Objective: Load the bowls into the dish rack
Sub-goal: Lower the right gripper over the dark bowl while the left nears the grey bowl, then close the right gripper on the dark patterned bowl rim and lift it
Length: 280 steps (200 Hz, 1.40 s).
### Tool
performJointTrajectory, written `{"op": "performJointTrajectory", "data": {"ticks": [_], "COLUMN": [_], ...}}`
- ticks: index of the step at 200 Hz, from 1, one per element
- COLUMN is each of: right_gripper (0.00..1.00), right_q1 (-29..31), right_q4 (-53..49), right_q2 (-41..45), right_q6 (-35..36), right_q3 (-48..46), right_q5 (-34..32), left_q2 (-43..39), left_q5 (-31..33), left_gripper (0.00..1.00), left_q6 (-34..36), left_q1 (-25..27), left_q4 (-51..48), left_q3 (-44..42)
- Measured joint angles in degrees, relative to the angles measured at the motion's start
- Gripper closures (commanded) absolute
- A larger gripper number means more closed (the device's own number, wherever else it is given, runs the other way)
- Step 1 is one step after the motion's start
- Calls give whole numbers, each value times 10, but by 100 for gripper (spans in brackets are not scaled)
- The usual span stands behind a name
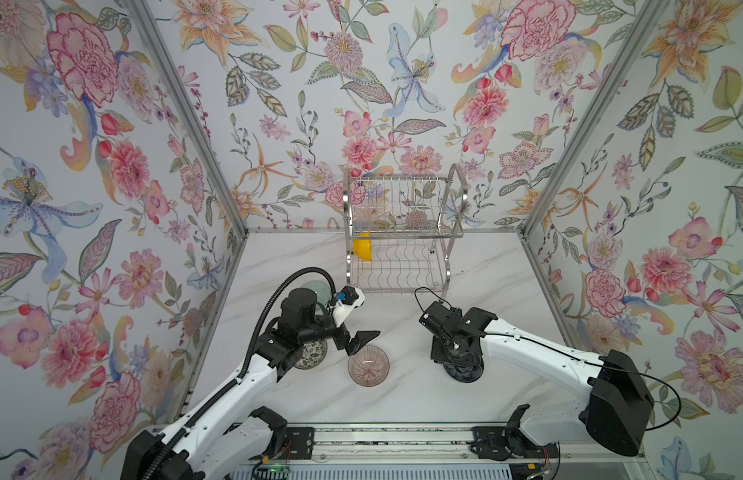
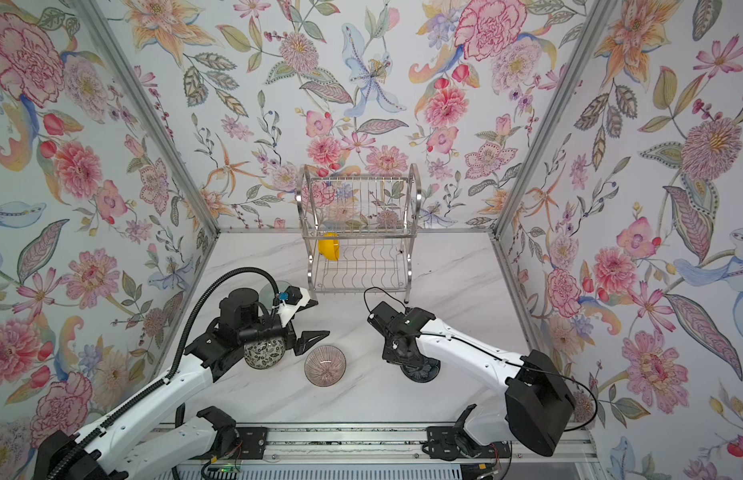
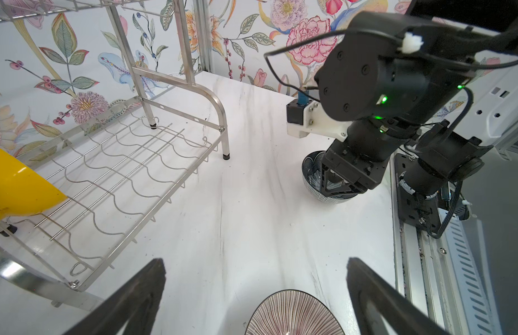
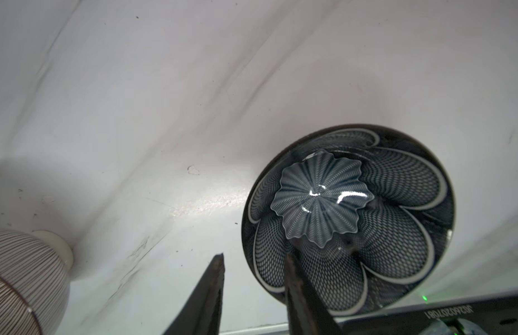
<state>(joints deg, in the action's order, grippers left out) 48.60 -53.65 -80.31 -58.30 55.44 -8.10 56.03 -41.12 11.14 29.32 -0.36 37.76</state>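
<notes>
In both top views the dish rack (image 1: 403, 266) stands at the back of the marble table (image 1: 486, 286). The yellow bowl (image 1: 362, 247) is propped on edge at the left end of its lower tier. The other four bowls sit on the table in front. The pale green bowl (image 1: 315, 289) and the speckled bowl (image 2: 265, 353) are half hidden under my left arm. The pink ribbed bowl (image 1: 368, 365) is just beside my left gripper (image 1: 355, 340), and the navy bowl (image 1: 463, 374) is under my right wrist.

In the left wrist view my left gripper (image 3: 254, 261) has its jaws spread wide and holds nothing, with the pink ribbed bowl's rim showing between them. Across the table my right gripper (image 3: 333, 181) dips into the navy bowl.

In the right wrist view my right gripper (image 4: 254, 258) has its jaws part-way apart, astride the navy bowl's near rim. One finger is over the patterned inside, the other outside over the table. A strip of table shows between the outer finger and the rim, so I judge the rim is not yet pinched. The angle is steep, though, and I cannot be sure of the inner pad.

If one pad lands first as I close, the bowl could skate or tip on the slick marble. A shallow bite on glazed rim could slip in the lift. At the rack, a careless approach could knock the yellow bowl.
</notes>
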Motion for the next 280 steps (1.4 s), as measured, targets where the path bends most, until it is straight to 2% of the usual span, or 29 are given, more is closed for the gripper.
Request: {"op": "performJointTrajectory", "data": {"ticks": [126, 280], "right_gripper": [70, 74], "right_q1": [5, 24], "right_q4": [26, 29], "right_q2": [-37, -87], "right_q6": [22, 30], "right_q3": [-3, -9], "right_q5": [-2, -39], "left_q2": [0, 0], "left_q5": [10, 14], "left_gripper": [1, 1], "left_q6": [0, 0], "left_q1": [0, 0], "left_q4": [0, 0], "left_q3": [0, 0]}}
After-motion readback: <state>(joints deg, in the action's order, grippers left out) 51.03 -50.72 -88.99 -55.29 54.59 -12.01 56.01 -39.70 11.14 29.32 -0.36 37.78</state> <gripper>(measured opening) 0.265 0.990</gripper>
